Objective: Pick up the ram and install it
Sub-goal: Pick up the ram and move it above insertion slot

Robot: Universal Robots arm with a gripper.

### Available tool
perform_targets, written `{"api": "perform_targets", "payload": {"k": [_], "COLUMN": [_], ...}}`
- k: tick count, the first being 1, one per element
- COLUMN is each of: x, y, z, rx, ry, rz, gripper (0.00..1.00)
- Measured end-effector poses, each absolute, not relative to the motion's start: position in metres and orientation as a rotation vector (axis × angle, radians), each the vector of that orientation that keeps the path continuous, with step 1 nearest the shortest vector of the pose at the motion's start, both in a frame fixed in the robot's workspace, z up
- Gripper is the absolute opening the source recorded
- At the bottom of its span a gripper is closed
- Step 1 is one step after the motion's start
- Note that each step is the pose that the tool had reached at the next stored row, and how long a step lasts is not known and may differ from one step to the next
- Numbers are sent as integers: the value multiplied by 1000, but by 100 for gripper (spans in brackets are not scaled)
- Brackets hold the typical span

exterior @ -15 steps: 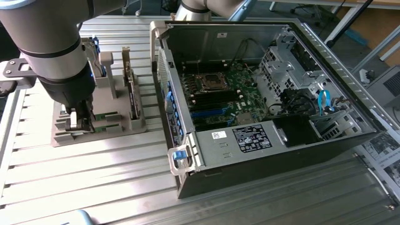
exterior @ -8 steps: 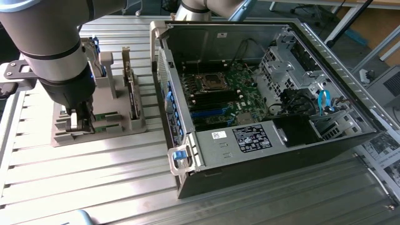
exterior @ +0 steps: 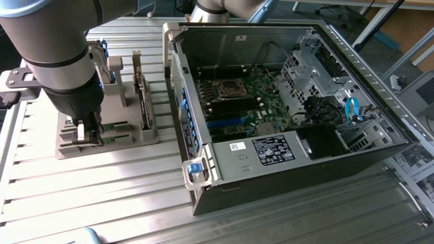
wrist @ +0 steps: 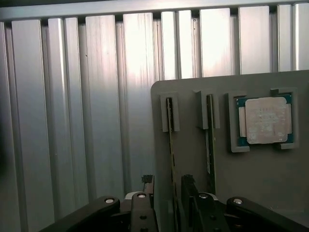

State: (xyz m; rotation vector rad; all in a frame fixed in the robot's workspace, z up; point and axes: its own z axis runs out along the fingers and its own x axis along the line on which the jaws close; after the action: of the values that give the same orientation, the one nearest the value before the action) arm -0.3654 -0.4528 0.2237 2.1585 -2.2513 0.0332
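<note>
Where the grey holder plate sits on the slatted metal tabletop, to the exterior view's left of the open computer case, the arm's tool hangs low over it with its jaws apart. Seen from the wrist, the two black fingers of the tool stand one on each side of the ram. A gap shows between each finger and the board, so nothing is clamped.

The ram stands on its long edge in the holder plate. One end is seated in a small raised slot block, and its long axis runs from that block straight in between the fingers. A second stick stands parallel just beside it, in a slot block of its own. A square silver processor lies flat in a pocket on the far side of that stick.

In the exterior view the second stick is upright on edge. Its length runs roughly left to right across the holder's near end. The ram under the tool is probably the one mostly hidden behind the arm, though that is hard to make out. Inside the case the motherboard lies exposed.
</note>
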Motion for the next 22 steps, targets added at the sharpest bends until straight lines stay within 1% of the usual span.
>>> {"api": "perform_targets", "payload": {"k": [22], "x": [-366], "y": [-452], "z": [215], "rx": [2241], "ry": [-2170], "rz": [35], "gripper": [36]}}
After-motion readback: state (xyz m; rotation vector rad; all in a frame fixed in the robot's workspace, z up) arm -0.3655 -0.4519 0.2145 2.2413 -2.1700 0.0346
